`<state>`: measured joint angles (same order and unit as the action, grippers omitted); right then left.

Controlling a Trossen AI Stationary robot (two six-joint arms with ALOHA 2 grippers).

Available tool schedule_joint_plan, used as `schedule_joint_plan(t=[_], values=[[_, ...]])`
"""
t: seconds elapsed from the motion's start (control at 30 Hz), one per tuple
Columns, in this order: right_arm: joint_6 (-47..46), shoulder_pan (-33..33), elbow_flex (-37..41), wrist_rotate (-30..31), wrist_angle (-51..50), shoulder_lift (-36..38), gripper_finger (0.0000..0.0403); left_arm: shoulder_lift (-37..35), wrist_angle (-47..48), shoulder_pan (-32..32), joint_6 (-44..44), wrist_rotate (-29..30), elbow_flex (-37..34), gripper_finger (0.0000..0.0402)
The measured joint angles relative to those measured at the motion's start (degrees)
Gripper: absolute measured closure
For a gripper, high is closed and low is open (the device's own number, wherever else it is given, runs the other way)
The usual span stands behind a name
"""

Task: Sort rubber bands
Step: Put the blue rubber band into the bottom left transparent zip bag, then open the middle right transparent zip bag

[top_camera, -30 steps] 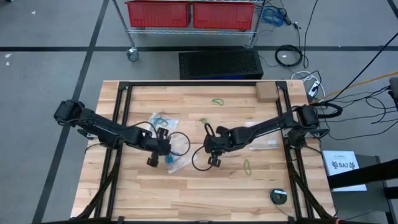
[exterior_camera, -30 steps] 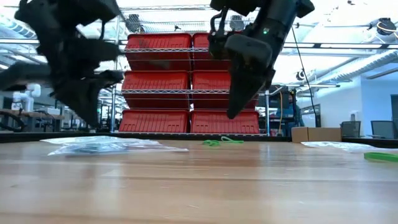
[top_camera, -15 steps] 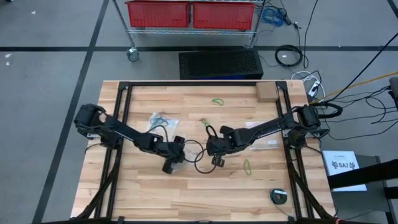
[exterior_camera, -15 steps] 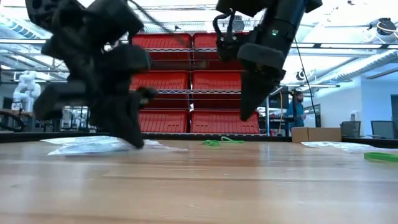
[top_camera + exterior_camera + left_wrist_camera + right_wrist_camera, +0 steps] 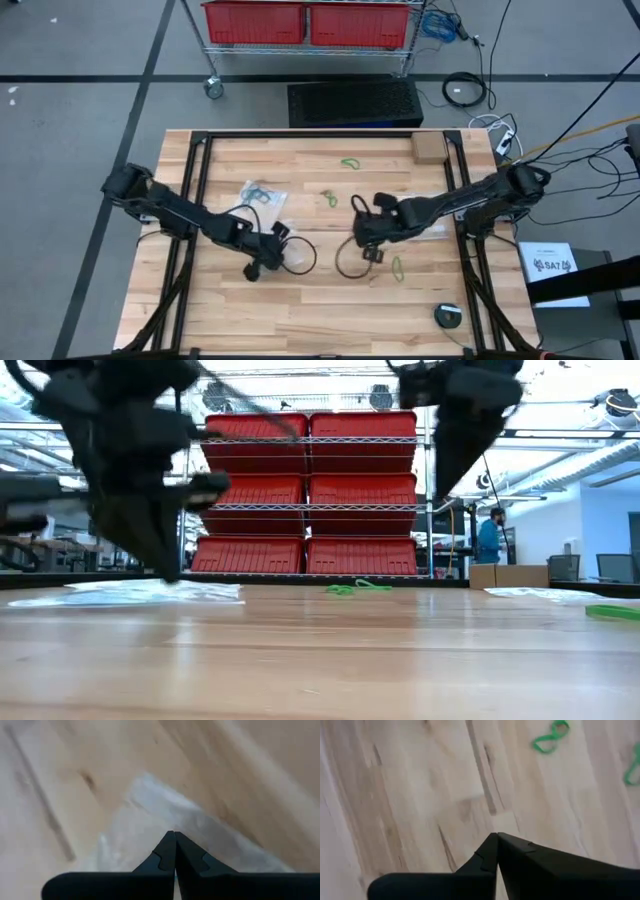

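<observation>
Reads as an early point in the sorting, between picks, with nothing carried. At the left, finds the left gripper (image 5: pixel 254 270) low over the tabletop (image 5: pixel 300 325), fingers (image 5: pixel 167 851) pressed together and gripping nothing visible, pointing at a patch of clear plastic (image 5: pixel 150 805); cannot tell whether touching it. Just beyond, toward the far side, shows the clear bag (image 5: pixel 262 193) lying flat with teal rubber bands (image 5: pixel 257 189) inside. Moving rightward, picks out loose green rubber bands well apart from one another: the far green band (image 5: pixel 349 162) near the back edge, the middle green band (image 5: pixel 328 198) about mid-table, and the front green band (image 5: pixel 397 268) just beside the right gripper (image 5: pixel 372 253). Finds that gripper's fingers (image 5: pixel 492 851) likewise shut and empty, raised off the wood. Judging from this, calls next for opening the fingers, dropping straight onto one thin loop, probably the front green band, and pinching right at the surface, since so flat and floppy a thing likely slips out of a shallow grip. For room: plenty of bare wood in the middle and front. Worth minding the black cable loops (image 5: pixel 300 256) hanging beside both wrists, the black frame rails (image 5: pixel 195 180) along both sides, the cardboard box (image 5: pixel 428 148) at the far right corner and the round black object (image 5: pixel 448 315) at the near right.
</observation>
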<state>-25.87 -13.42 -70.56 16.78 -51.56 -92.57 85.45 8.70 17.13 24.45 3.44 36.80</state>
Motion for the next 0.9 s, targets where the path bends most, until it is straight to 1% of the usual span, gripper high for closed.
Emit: schedule_joint_plan(t=[0.07,0.17,0.23,0.3,0.37,0.43,0.57,0.63,0.77,0.83,0.9], values=[[0.1,-1.2,2.4,0.3,-1.6,2.9,0.0403,-2.6,0.6,0.5,-1.5,0.2,0.1,0.0396],[-2.6,-4.2,9.5,-0.4,-1.6,7.2,0.0403,-5.3,1.1,1.5,-4.1,0.2,0.0,0.0396],[-8.8,-6.5,15.5,-0.7,-2.1,9.8,0.0403,-6.9,0.8,1.8,-4.9,0.3,0.0,0.0396],[-16.5,-9.2,21.4,-1.7,-1.9,11.5,0.0403,-8.1,-1.5,1.8,-5.9,0.2,-0.4,0.0396],[-23.8,-12.3,26.2,-1.9,-1.4,12.0,0.0398,-9.0,-3.2,1.6,-6.1,0.4,-1.1,0.0396],[-28.2,-15.1,29.5,-1.9,-0.8,11.8,0.0386,-10.0,-5.6,0.8,-6.1,0.5,-1.7,0.0396],[-32.0,-19.3,33.4,-1.6,-0.6,10.2,0.0340,-12.1,-14.5,-2.8,-7.1,0.2,-5.1,0.0396],[-32.4,-20.4,34.6,-0.7,-0.6,9.4,0.0312,-12.8,-21.0,-4.9,-7.6,-2.5,-7.6,0.0396],[-31.8,-20.5,35.5,1.3,-0.9,7.8,0.0261,-13.4,-32.9,-9.2,-8.6,-8.6,-11.7,0.0396],[-31.7,-20.6,35.5,2.6,-1.2,7.5,0.0246,-13.3,-34.0,-11.2,-10.2,-10.4,-12.8,0.0396],[-31.5,-20.5,35.6,3.6,-1.4,7.5,0.0239,-13.3,-33.6,-12.7,-11.5,-12.0,-12.9,0.0396]])
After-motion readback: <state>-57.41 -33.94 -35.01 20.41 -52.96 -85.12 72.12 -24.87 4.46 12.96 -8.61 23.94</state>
